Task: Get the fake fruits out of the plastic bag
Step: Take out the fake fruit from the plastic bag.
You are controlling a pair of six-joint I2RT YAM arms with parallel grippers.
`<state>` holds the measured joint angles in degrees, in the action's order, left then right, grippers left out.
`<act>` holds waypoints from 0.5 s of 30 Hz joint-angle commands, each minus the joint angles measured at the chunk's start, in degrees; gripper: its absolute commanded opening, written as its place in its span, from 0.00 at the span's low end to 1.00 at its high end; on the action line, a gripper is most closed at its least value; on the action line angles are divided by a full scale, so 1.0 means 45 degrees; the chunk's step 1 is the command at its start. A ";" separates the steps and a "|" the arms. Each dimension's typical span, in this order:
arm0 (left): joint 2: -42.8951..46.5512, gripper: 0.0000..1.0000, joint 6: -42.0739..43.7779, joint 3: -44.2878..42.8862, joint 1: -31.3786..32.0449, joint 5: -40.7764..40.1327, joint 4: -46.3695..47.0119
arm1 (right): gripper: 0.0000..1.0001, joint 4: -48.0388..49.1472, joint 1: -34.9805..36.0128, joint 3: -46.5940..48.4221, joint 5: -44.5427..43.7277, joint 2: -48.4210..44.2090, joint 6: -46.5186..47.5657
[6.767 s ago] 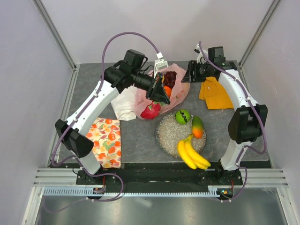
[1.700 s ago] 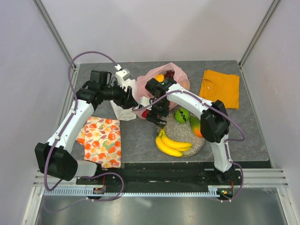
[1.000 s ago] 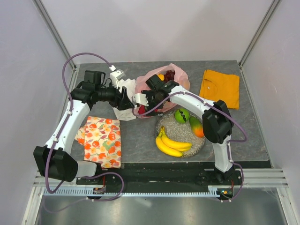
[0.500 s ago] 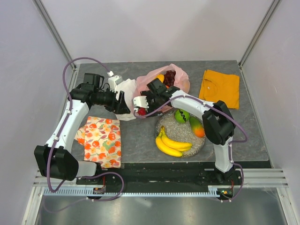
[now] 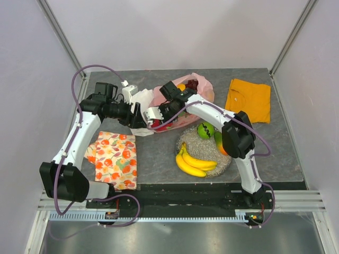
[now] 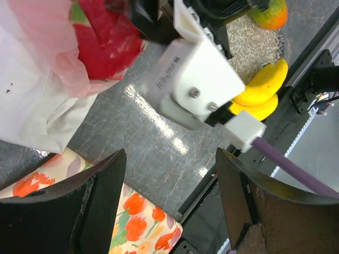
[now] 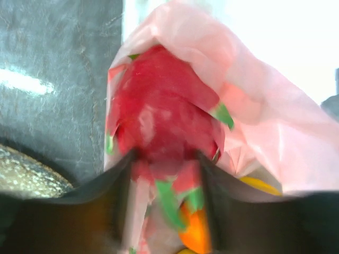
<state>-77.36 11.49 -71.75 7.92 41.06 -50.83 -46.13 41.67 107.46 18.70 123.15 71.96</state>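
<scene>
The pink plastic bag (image 5: 204, 90) lies at the back of the table with its mouth toward the left. A pink dragon fruit (image 7: 164, 124) sits in that mouth with thin film around it. My right gripper (image 7: 165, 159) has a finger pressed on each side of its near end. Dark grapes (image 5: 192, 84) and an orange (image 7: 196, 233) lie deeper in the bag. My left gripper (image 6: 169, 201) hangs open just left of the bag, above bare table, holding nothing. Bananas (image 5: 193, 163), a green fruit (image 5: 205, 129) and a mango (image 5: 220, 143) rest on the silver dish (image 5: 204, 148).
A white cloth (image 5: 142, 98) lies bunched against the bag's left side, under my left arm. The flower-patterned cloth (image 5: 115, 159) is at the front left. An orange cloth (image 5: 249, 99) lies at the back right. The right wrist housing (image 6: 193, 84) fills the middle of the left wrist view.
My right gripper has slid left to the bag's mouth, and its jaws have narrowed onto the dragon fruit. The left arm has barely moved over the last second.
</scene>
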 commanded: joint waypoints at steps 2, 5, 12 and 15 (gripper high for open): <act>0.0278 0.75 0.0123 0.0123 -0.0178 0.0407 0.0299 | 0.36 -0.1840 -0.0022 0.0534 0.0805 0.0408 -0.0346; 0.0336 0.75 0.0065 0.0065 -0.0218 0.0427 0.0357 | 0.29 -0.1547 -0.0177 0.0476 0.0962 -0.0548 -0.0911; 0.0258 0.75 0.0045 -0.0306 -0.0257 0.0504 0.0669 | 0.17 -0.1954 -0.0315 0.0241 0.1723 -0.3185 -0.1791; 0.0102 0.75 0.0006 -0.0560 -0.0276 0.0602 0.0787 | 0.15 -0.2073 -0.0256 0.0261 0.1958 -0.3888 -0.2689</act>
<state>-77.32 11.46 -71.50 7.11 41.17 -49.98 -54.89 40.10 107.59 22.52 114.19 64.95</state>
